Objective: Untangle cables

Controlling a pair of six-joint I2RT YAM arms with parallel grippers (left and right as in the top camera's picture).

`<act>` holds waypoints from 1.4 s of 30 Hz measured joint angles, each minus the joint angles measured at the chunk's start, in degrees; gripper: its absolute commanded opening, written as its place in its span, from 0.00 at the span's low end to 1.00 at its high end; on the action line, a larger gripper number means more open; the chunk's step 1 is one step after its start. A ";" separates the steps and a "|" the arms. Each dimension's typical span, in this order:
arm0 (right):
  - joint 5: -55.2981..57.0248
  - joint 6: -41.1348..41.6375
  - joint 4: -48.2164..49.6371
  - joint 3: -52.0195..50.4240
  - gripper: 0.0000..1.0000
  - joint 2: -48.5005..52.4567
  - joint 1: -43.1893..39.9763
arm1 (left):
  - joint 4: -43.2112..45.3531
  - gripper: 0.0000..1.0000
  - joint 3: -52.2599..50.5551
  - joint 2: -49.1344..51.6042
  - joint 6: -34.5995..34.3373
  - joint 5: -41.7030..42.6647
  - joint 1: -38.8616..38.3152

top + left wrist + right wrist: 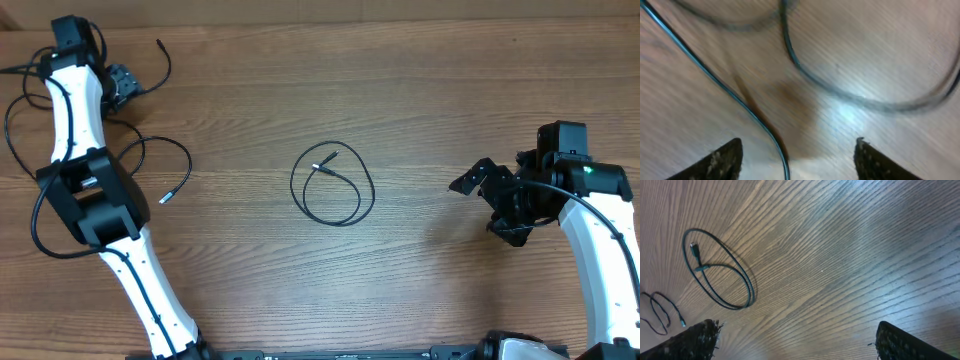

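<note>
Cable loop (325, 162) lies mid-counter; second cable (188, 165) sits near the left edge; third cable (167, 62) is at the far-left corner by the left gripper (797, 152), fingers spread apart. Right gripper (797, 335), near the right edge, likewise gapes.

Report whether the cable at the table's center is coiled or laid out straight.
Coiled. The center cable forms a loose closed loop, with one end lying inside it.
</note>
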 measured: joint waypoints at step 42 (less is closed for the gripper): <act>0.85 0.07 -1.88 -0.11 1.00 0.00 0.00 | 20.04 0.58 -10.69 1.38 0.66 -1.66 6.08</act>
